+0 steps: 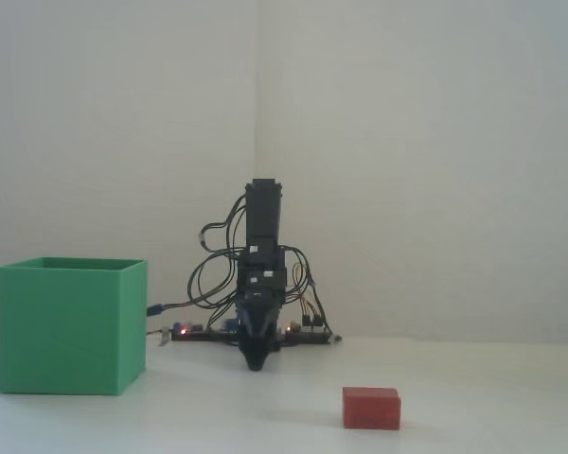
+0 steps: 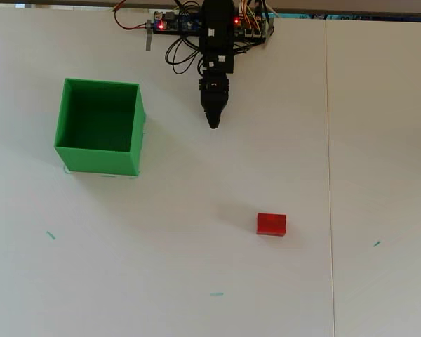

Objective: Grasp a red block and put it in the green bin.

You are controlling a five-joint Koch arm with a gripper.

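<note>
The white tabletop (image 2: 161, 267) fills the overhead view, crossed by a thin seam running top to bottom on its right side. The green bin (image 2: 98, 126) is the largest thing on it: an open-topped cube with thin walls, nothing inside it, standing toward the upper left of the overhead view and at the far left of the fixed view (image 1: 71, 326). Next in size is the black Koch arm (image 2: 216, 42), folded up close over its base and a tangle of wires with small red lights at the top edge. Its pincer (image 2: 213, 125) points down toward the tabletop near the base, tapering to a single dark tip in both views (image 1: 255, 364); it holds nothing, and the jaws appear pressed together. Smallest is the red block (image 2: 271, 224), lying flat on the bare tabletop, well apart from the pincer and from the bin, lower and to the right in the overhead view and nearest the camera in the fixed view (image 1: 371, 408). It looks matte, rigid and light, so it should not slip or deform; the safest hold is probably across its shorter width, jaws on the two long flat faces, centred.
</note>
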